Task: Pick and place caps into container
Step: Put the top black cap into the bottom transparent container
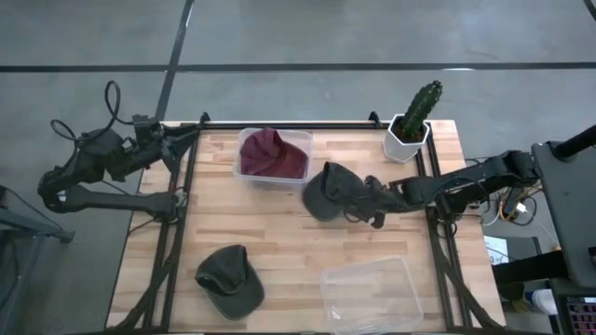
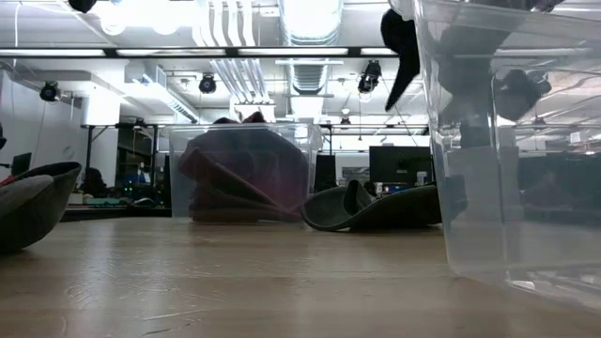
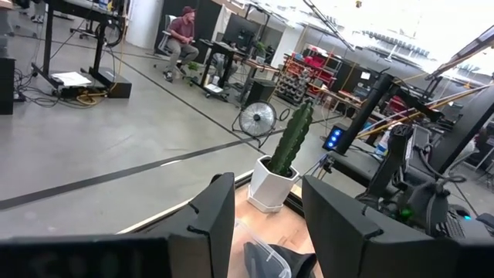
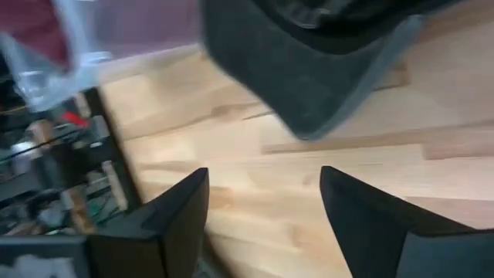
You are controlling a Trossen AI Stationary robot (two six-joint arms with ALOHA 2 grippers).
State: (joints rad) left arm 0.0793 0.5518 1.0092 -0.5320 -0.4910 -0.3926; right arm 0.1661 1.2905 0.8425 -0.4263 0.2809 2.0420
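Workshop floor with desks and monitors behind; wooden table (image 1: 279, 242) in a black frame. Landmark: the clear container (image 1: 275, 156) at the table's far edge, already holding maroon caps (image 1: 273, 154).

Dark olive-grey cap (image 1: 326, 191) lies on the wood just beside the container, on its cactus-side corner, apparently touching or nearly so. A second olive-grey cap (image 1: 229, 277) sits well apart from the container, toward the near edge. An empty clear bin (image 1: 371, 294) stands near the opposite near corner. Cactus (image 1: 419, 110) in its white pot is near the container, along the same far edge.

Right gripper (image 1: 372, 203) is just beside the first olive cap, on the side away from the container; jaws spread apart, nothing between them, brim just ahead in the wrist view. Left gripper (image 3: 266, 224) waits off the container's other side, jaws released, empty.

Step in hand, as judged: approach to grasp the nearer olive cap. Next move calls for advancing onto the crown or brim, clenching on the fabric, lifting clear of the rim, then dropping it inside.
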